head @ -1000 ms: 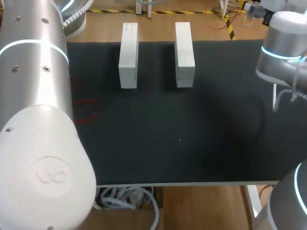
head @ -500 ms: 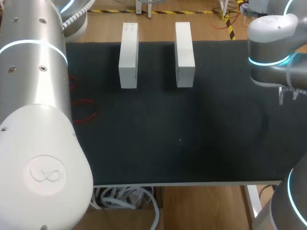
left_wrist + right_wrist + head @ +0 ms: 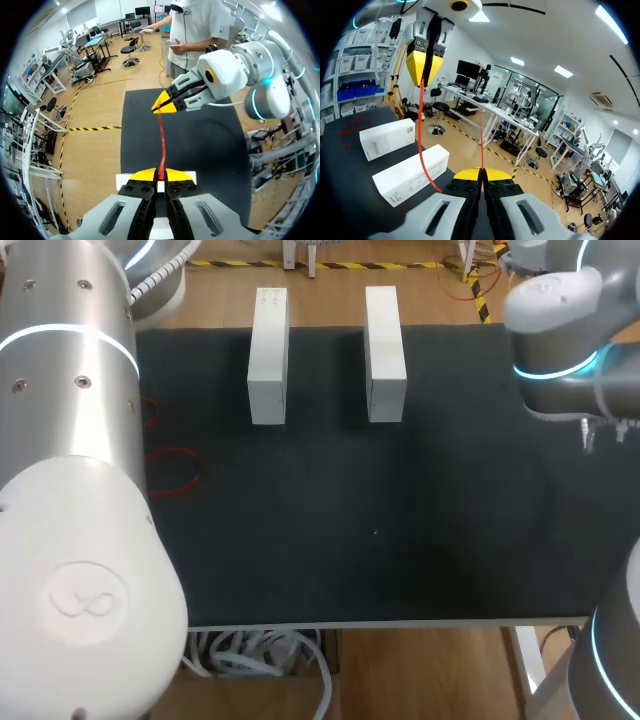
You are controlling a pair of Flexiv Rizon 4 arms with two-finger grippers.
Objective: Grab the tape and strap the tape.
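print on the two white boxes, a few small dark marks on the top of the left box (image 3: pixel 268 360) and some on the side of the right box (image 3: pixel 385 345), is too small to read. the round cap of the left arm (image 3: pixel 70 440) carries an embossed looped sign without letters.

both boxes lie side by side at the far part of the black mat (image 3: pixel 400 520), which covers the table. thin red loops (image 3: pixel 175 472) lie flat on the mat, just beside the left arm. the right arm (image 3: pixel 560 330) comes in over the far right corner of the mat.

only the wrist views show the grippers and the tape (image 3: pixel 161 145). the left gripper (image 3: pixel 160 175) is clenched on one end of this thin red tape, its yellow tips pressed together. the right gripper (image 3: pixel 481 175) pinches the other end in the same way. the tape runs through the air from one pair of tips to the other, above the mat and touching none of the boxes. in the left wrist view one white box lies under the left gripper. in the right wrist view both boxes and the red loops show on the mat, below the left gripper.
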